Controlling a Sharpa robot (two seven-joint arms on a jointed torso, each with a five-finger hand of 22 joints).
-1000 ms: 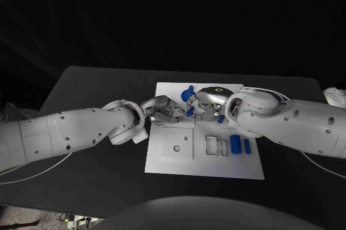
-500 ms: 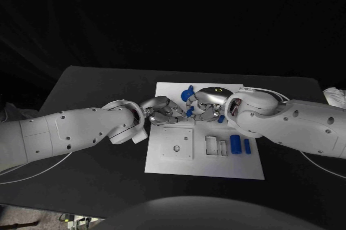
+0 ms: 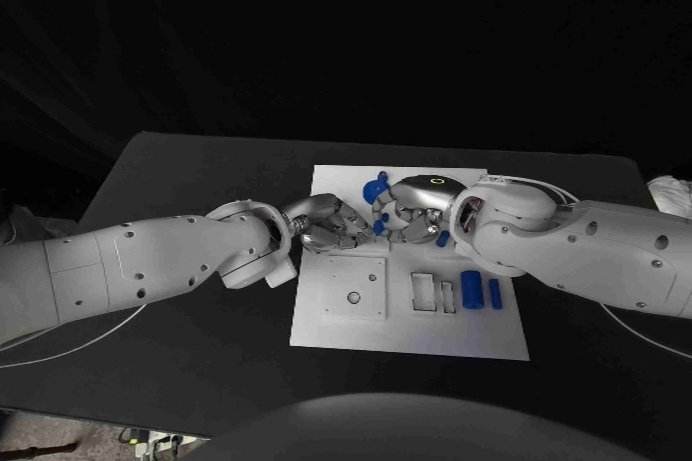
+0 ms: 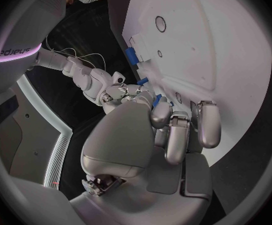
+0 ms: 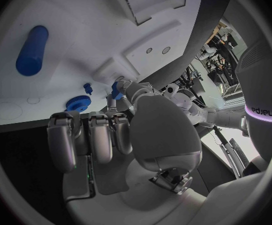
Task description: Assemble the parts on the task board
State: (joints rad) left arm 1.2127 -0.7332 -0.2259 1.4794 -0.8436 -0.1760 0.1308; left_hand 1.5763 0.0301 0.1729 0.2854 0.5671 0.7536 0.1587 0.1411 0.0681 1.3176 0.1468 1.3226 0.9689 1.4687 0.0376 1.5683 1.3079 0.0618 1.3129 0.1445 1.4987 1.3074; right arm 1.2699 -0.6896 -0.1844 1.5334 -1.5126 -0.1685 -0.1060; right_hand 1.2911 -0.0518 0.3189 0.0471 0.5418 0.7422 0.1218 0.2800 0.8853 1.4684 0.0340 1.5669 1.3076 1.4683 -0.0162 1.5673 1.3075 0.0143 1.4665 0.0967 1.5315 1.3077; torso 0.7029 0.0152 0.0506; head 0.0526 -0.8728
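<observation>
Where the black table (image 3: 188, 181) spreads widest, the white task board (image 3: 411, 326) lies at its middle, and both arms reach in over the board's far half. The left arm (image 3: 130, 271) comes from the left, the right arm (image 3: 591, 246) from the right, and the two hands meet above the board, fingertips close together. The left hand (image 3: 329, 224) has its fingers curled toward the right hand (image 3: 408, 213); the left wrist view shows a small blue part (image 4: 157, 100) at its fingertips, though whether it is actually gripped cannot be told. The right hand's fingers are bent downward in a row, and a blue piece (image 5: 116, 89) sits at the tip of one finger — held or merely touched, the pictures do not settle. On the board's near right, two blue cylinders (image 3: 472, 285) lie side by side, next to white rectangular recesses (image 3: 423, 291). A blue gear (image 5: 78, 103) rests on the board near the right hand, with a small blue peg (image 5: 87, 88) just beside it.
</observation>
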